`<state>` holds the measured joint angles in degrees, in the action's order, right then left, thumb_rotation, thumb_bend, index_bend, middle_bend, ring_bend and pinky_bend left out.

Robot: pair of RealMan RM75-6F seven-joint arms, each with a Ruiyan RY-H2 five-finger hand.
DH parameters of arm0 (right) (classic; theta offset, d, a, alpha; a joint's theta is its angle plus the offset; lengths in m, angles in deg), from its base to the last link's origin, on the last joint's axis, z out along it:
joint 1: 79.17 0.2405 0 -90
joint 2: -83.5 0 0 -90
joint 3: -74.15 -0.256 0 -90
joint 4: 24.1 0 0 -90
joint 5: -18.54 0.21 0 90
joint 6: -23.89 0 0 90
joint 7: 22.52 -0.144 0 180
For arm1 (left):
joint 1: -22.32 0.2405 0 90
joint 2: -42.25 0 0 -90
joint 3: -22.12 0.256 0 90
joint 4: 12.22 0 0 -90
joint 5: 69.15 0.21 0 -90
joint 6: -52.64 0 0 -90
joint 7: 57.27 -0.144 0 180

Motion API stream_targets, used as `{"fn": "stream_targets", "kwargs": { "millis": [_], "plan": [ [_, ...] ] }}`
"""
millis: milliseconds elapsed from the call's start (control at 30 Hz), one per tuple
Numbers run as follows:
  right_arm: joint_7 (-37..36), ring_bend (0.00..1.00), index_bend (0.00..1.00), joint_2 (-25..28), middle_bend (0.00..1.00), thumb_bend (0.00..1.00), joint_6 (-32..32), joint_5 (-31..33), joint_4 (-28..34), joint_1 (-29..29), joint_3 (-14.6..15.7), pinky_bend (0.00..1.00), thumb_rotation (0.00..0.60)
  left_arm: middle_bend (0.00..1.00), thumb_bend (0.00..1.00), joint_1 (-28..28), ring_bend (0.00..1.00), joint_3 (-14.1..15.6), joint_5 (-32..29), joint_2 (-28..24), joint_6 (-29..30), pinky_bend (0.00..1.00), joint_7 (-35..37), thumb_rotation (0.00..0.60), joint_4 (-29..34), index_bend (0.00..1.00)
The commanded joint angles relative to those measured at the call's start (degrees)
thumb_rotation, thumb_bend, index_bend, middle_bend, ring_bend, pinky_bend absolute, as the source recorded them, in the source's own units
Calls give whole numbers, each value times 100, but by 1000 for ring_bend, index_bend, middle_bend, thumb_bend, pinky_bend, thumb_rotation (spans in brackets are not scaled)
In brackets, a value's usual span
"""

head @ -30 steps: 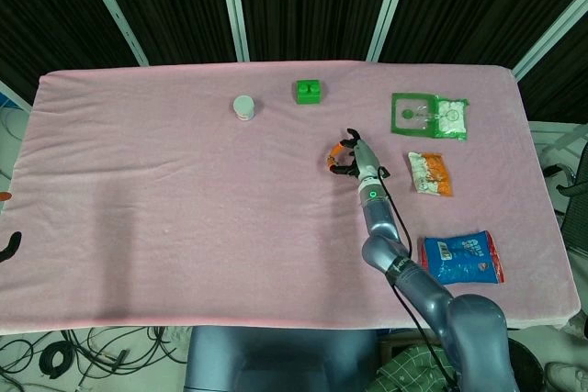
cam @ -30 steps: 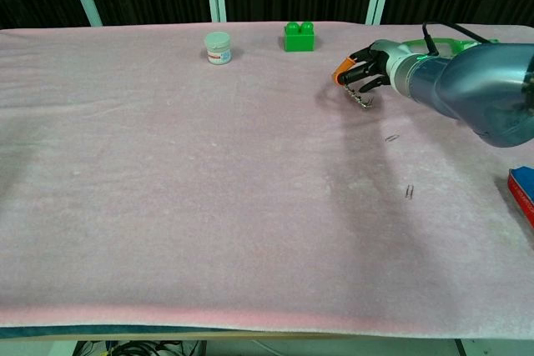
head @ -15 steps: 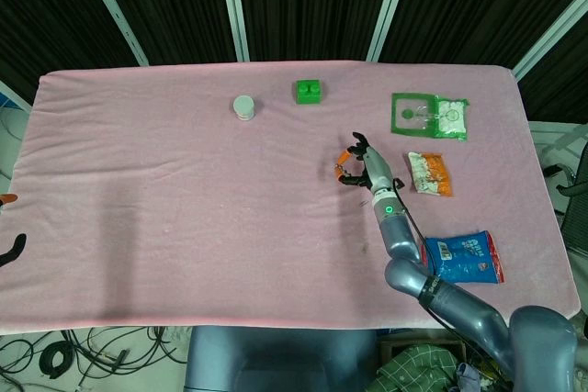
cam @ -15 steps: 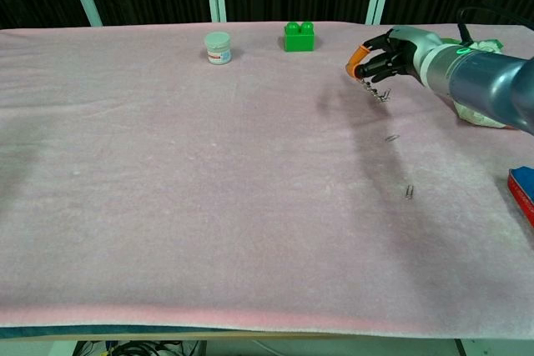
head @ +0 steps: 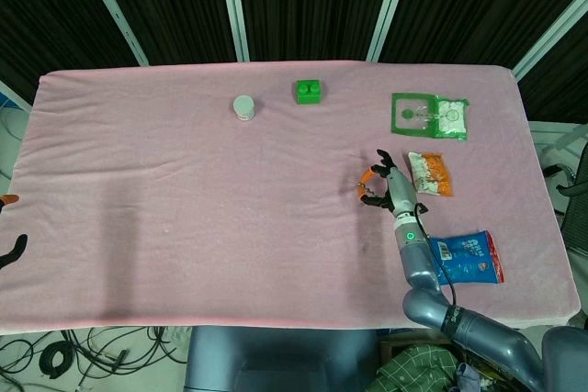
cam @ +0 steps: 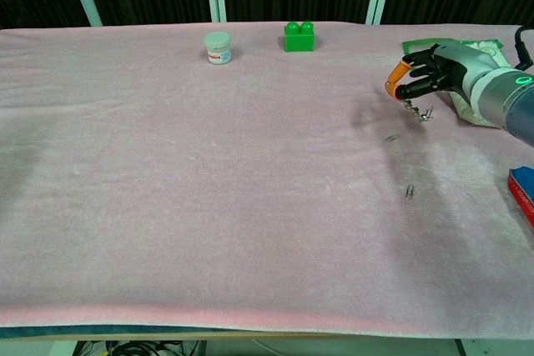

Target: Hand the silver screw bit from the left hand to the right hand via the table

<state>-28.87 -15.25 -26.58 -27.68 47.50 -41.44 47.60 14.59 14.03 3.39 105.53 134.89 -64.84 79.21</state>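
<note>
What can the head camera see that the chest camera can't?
Only the head view shows the whole orange snack packet, the whole blue snack bag and, at the far left edge, part of the left hand.

Only the chest view shows two small metal clips lying on the cloth, and a silver piece hanging from the right hand.

Both show the right hand, white jar, green block and pink table.

Even, bright overhead light; soft shadows fall on the pink tablecloth (cam: 209,206). Both views are sharp, the chest view bowed at its edges.
</note>
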Motion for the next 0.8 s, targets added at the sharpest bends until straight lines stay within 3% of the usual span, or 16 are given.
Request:
{"fn": "stream_targets", "kwargs": {
  "millis": [33, 800],
  "plan": [
    [-158, 86, 654, -73, 36, 366, 98, -75, -148, -16, 46, 220, 600, 30, 313, 6, 0, -3, 0, 9, 18, 0, -19, 600, 6, 283],
    [-854, 94, 654, -735, 36, 365, 535, -279, -1137, 366, -72, 295, 600, 30, 334, -32, 0, -47, -108, 116, -6, 0, -209, 600, -36, 288]
  ]
}}
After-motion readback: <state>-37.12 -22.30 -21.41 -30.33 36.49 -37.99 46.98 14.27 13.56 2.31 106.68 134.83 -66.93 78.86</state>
